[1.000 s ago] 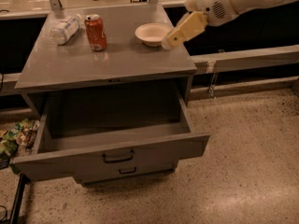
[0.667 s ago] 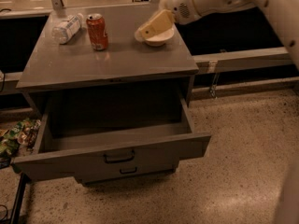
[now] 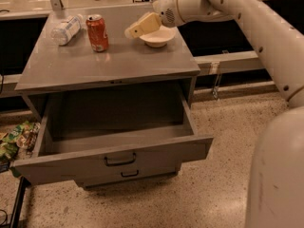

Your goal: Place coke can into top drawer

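Approach step, nothing grasped yet. Coke can (image 3: 97, 33) stands upright on the counter (image 3: 118, 63) in the upper left of the frame, just beside a plastic bottle (image 3: 65, 29) lying to its left. End effector (image 3: 132, 31) hovers upper centre over a white bowl (image 3: 157, 36), pointing left toward the can, near but not touching; holds nothing, finger opening: cannot tell. Top drawer (image 3: 114, 153) pulled out and empty, lower centre. Next, likely: close the gap leftward, straddle the can, avoid the bowl.
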Robot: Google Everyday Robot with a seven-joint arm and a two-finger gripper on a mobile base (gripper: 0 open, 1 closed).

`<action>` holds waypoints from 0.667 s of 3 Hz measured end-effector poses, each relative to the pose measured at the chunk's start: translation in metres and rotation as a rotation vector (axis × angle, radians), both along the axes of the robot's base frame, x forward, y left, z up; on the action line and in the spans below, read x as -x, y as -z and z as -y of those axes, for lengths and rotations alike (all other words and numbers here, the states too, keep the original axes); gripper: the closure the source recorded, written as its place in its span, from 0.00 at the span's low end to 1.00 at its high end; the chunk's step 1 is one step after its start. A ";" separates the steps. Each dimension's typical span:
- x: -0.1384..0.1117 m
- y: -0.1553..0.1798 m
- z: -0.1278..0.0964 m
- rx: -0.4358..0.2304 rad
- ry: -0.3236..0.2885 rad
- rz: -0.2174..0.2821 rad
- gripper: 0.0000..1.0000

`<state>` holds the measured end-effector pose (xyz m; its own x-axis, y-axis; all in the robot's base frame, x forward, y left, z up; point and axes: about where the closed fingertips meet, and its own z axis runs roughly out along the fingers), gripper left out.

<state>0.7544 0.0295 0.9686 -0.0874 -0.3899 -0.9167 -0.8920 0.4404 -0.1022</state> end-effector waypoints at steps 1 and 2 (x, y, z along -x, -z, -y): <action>-0.026 0.029 -0.018 0.012 0.005 -0.023 0.00; -0.051 0.050 -0.044 0.016 -0.020 -0.021 0.00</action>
<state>0.8054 0.0735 0.9185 -0.0982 -0.4066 -0.9083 -0.9027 0.4206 -0.0908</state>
